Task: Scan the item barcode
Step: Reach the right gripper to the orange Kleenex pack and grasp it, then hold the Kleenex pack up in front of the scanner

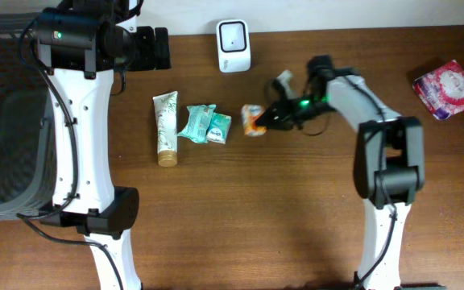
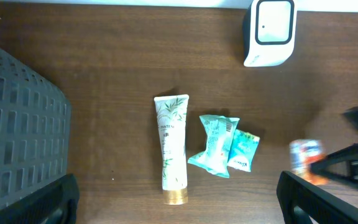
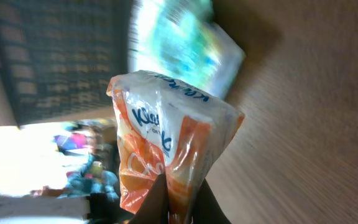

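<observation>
Orange-and-white packet (image 3: 166, 143), crinkled plastic with blue lettering only partly legible, is pinched by right gripper (image 3: 169, 208). "Pantene" is read on white tube (image 2: 173, 146). Left gripper (image 2: 179, 204) jaws are spread wide.

Glossy crinkled plastic orange packet (image 3: 166, 146), matt wood-grain table (image 1: 256, 217), perhaps plastic grey basket (image 2: 17, 124)

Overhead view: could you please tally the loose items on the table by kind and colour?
Cream tube: 1
Teal packets: 2
Pink packet: 1
White scanner: 1
Total: 5
</observation>
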Controlling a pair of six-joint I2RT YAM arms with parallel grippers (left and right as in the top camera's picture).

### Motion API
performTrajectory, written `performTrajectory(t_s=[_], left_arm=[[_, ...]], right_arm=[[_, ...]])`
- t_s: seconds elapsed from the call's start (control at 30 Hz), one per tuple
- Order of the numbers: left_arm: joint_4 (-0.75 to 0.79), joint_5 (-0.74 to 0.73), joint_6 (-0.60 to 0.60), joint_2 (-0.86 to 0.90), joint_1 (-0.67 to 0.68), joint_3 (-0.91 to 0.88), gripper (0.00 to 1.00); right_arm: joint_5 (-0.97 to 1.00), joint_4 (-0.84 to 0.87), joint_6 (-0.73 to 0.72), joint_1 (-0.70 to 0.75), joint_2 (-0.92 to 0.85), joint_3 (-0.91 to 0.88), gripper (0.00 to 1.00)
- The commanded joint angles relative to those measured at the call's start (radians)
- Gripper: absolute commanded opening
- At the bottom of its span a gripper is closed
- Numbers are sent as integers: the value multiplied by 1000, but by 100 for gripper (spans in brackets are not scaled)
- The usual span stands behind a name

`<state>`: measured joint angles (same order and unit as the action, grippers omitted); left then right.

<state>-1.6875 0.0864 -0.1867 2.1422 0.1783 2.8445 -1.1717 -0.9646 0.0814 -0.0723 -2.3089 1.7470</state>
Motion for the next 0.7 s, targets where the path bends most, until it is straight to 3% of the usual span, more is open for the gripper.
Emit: performTrajectory(t_s=[0.0, 0.23, 0.47, 0.67], left_arm=[[-1, 0, 5, -4, -5, 0, 99], [-1, 1, 5, -4, -5, 0, 99], [-1, 0, 5, -4, -5, 0, 99], [-1, 0, 5, -4, -5, 0, 99]], right_arm=[[-334, 1, 152, 57, 8, -8, 4], [-381, 95, 149, 44, 8, 2, 4], [-381, 87, 101, 41, 10, 237, 4], [-381, 177, 105, 6, 10, 267, 4]])
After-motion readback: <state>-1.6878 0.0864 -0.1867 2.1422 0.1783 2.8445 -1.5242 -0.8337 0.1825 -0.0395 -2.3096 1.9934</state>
